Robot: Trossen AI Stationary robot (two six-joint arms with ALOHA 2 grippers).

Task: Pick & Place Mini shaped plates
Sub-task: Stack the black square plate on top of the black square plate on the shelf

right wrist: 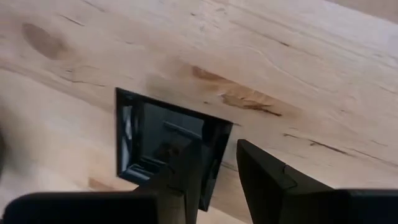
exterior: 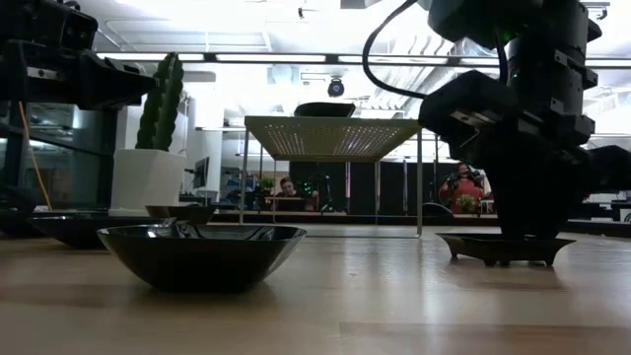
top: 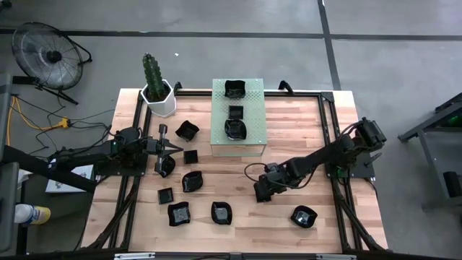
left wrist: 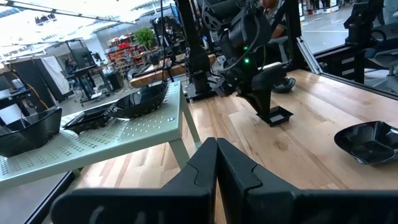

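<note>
A small square black plate (right wrist: pixel 163 151) is lying flat on the bare wood of the table (top: pixel 332 231), right of centre, and the right gripper (right wrist: pixel 217 171) is standing over it with one finger inside the dish and the other outside its rim, the jaws straddling that edge with a gap showing. Three more plates are sitting on the pale green perforated block (top: pixel 239 119), others are lying scattered over the table's left half. The left gripper (left wrist: pixel 216 163) is hovering there, its fingers pressed together, holding nothing.
</note>
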